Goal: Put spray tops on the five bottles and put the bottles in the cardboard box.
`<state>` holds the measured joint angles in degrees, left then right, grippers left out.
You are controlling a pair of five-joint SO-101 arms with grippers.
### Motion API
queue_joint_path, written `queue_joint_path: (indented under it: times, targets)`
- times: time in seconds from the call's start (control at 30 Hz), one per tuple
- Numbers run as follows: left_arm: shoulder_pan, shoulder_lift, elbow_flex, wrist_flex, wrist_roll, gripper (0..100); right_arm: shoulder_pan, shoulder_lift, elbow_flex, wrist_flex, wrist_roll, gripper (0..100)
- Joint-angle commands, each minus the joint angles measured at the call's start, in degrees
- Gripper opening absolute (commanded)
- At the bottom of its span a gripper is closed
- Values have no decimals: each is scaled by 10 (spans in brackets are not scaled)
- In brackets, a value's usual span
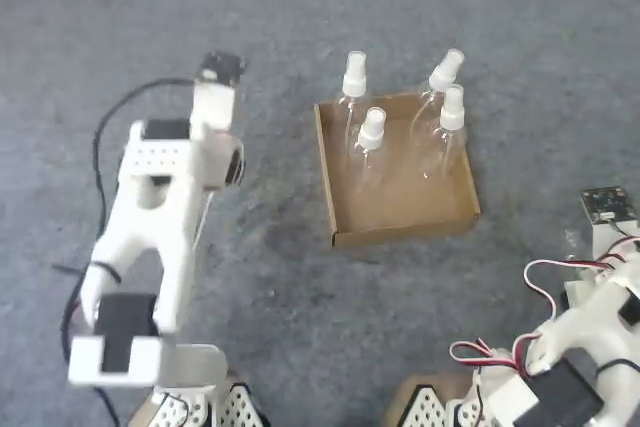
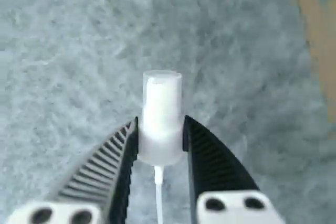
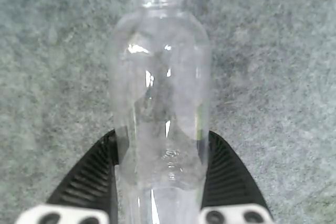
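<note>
**A:** Anything hard to read on your feeds?

**B:** A few bits. In the high view your right arm [image 1: 585, 347] is folded low in the near corner and cropped by the frame. In the right wrist view the bottle [image 3: 160, 93] has its open threaded neck cut off at the edge. The dip tube [image 2: 158, 192] under the spray top [image 2: 161, 114] also runs out of shot.

**A:** And the pincers?

**B:** Your left pincer [image 2: 160, 132] is clamped on the spray top's collar. Your right pincer [image 3: 160, 148] is squeezed around the bare bottle's lower body. The left arm [image 1: 160, 217] stretches forward over the worktop [image 1: 270, 277], beside the cardboard box [image 1: 405, 230].

**A:** And the rest?

**B:** Four bottles [image 1: 370, 147] with tops on sit in the box, though their clear bodies are tough to trace. The worktop is grey and carpet-like, with a pale wall behind.
</note>
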<state>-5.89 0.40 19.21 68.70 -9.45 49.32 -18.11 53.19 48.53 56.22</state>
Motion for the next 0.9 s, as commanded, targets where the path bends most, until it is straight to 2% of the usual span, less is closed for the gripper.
queue_joint_path:
  times: [0.0, 0.23, 0.4, 0.53, 0.63, 0.87]
  targets:
    - [7, 38, -174, 84, 30, 66, 3, -2, -2, -9, 6, 17]
    - [35, 205, -424, 286, 49, 66, 3, -3, -2, -10, 7, 17]
    - [33, 270, -465, 315, 50, 66, 3, -3, -3, -10, 7, 17]
    - [36, 258, -420, 285, 53, 66, 3, -3, -3, -10, 7, 17]
    - [51, 226, -334, 230, 74, 66, 3, 0, -3, -10, 7, 17]
    - [91, 135, -54, -9, 185, 66, 3, 2, -3, -10, 7, 18]
